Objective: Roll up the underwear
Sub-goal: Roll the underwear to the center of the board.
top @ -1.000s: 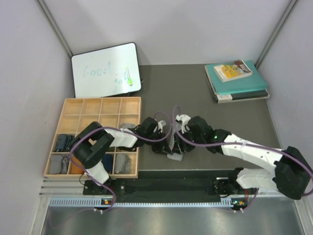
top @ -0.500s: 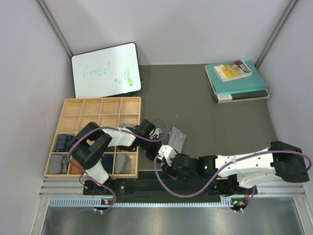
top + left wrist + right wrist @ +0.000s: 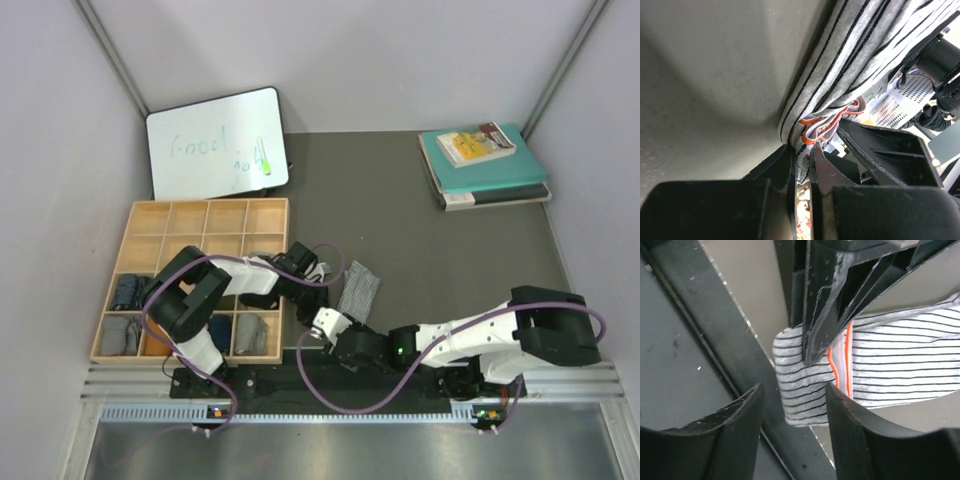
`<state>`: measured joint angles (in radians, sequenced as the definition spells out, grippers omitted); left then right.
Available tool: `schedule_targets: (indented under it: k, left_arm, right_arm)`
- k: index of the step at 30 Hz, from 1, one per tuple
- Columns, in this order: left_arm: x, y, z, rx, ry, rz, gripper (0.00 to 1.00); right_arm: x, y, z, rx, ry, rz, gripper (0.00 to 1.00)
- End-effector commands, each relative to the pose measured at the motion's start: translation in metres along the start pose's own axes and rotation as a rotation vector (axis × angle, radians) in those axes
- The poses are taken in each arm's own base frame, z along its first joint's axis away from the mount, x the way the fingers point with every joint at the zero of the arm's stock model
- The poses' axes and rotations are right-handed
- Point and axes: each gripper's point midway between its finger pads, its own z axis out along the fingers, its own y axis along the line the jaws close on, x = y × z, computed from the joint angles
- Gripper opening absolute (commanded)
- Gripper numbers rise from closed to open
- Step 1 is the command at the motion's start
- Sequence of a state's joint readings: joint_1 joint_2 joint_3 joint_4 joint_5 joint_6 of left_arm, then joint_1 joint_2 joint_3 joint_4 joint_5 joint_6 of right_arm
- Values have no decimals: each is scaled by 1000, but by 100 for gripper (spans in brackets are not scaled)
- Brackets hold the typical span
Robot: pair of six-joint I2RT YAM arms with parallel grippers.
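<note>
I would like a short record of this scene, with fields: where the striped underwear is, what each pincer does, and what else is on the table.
garment: striped underwear, grey and white with orange trim, on the dark table
left pincer: shut on one edge of the striped underwear
right pincer: open, holding nothing, at the table's near edge, facing the garment
wooden tray: left of the garment, divided into compartments
whiteboard: far left, with writing
books: stacked, far right

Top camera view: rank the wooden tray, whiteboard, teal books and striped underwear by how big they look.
Largest to smallest:
1. wooden tray
2. whiteboard
3. teal books
4. striped underwear, clearly the smallest
</note>
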<state>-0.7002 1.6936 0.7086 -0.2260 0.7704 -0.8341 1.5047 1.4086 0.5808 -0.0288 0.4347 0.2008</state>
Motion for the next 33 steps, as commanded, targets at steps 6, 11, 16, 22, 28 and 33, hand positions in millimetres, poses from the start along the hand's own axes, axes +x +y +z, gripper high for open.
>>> schedule_targets:
  k: [6,11,16,22,28,33]
  left_arm:
    - [11,3,-4,0,54,-20,0]
    - [3,-4,-11,29,8,8,8]
    - [-38,-6,-41,32,-185,43,38]
    - [-63,-11,-71,-8,-385,134,49]
    - [-79,-42,-91,104,-563,331,49]
    - [-75,-71,-89,251,-604,496,52]
  right_arm:
    - [25,-2,19,56,124,-40,21]
    - [33,5,17,-9,166,-17,0]
    - [15,5,2,-135,134,148,0]
    - [-10,-12,-9,-324,80,362,0]
    - [-17,-21,-7,-511,104,506,0]
    - [-27,-36,-5,-615,104,613,0]
